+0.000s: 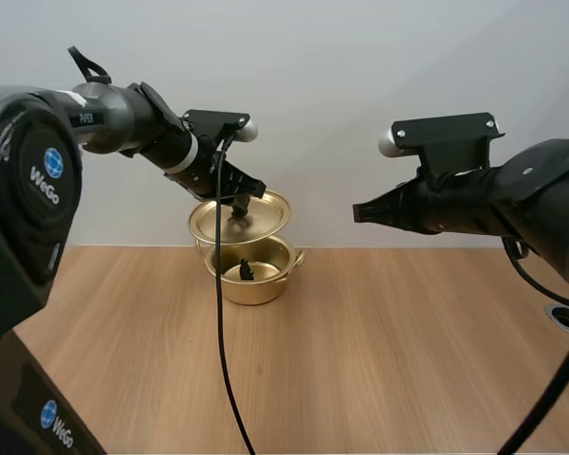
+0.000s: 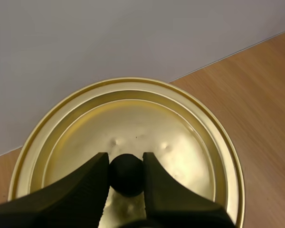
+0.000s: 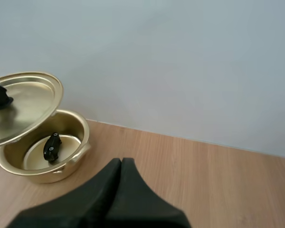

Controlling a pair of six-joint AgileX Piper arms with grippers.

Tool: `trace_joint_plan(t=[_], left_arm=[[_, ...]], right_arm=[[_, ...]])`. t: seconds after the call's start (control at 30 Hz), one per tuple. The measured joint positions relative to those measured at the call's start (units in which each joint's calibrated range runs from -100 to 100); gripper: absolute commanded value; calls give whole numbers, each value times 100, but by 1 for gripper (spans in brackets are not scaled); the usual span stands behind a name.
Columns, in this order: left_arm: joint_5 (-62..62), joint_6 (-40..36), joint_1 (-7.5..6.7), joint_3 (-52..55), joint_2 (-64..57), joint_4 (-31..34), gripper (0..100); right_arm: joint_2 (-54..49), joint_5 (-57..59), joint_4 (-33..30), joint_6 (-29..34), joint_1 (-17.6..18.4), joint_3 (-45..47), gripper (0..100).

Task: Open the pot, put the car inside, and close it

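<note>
One black car [image 1: 247, 271] lies in the pot [image 1: 258, 290]; left tool [image 2: 126, 160] grips lid [image 2: 152, 121], right tool [image 3: 121, 164] closed.

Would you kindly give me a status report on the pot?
Left gripper shut on knob, lid tilted above pot. Right gripper shut, empty. Car inside pot. Nothing between lid and pot.

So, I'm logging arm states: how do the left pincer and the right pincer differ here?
The left pincer is shut on the lid's black knob; the right pincer is shut on nothing, a single dark wedge. The left pincer holds the tilted lid above the pot; the right pincer hovers off to the pot's side, over the table. Both are clear of the table.
</note>
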Motion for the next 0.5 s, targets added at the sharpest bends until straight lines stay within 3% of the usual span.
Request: trace_joint_plan(t=[0.03,0.07,0.17,0.5], left_arm=[[-237,-71,-66,9,370,139,0],[-479,-39,-132,9,699,156,0],[-1140,13,-230,9,1274,181,0],[-1600,255,-223,9,2038,95,0]], right_arm=[[-159,57,-103,97,0,0,0],[-1388,631,-941,1015,-52,0,0],[-2301,704,-1350,1466,-127,0,0],[-2703,695,-1361,1484,-127,0,0]])
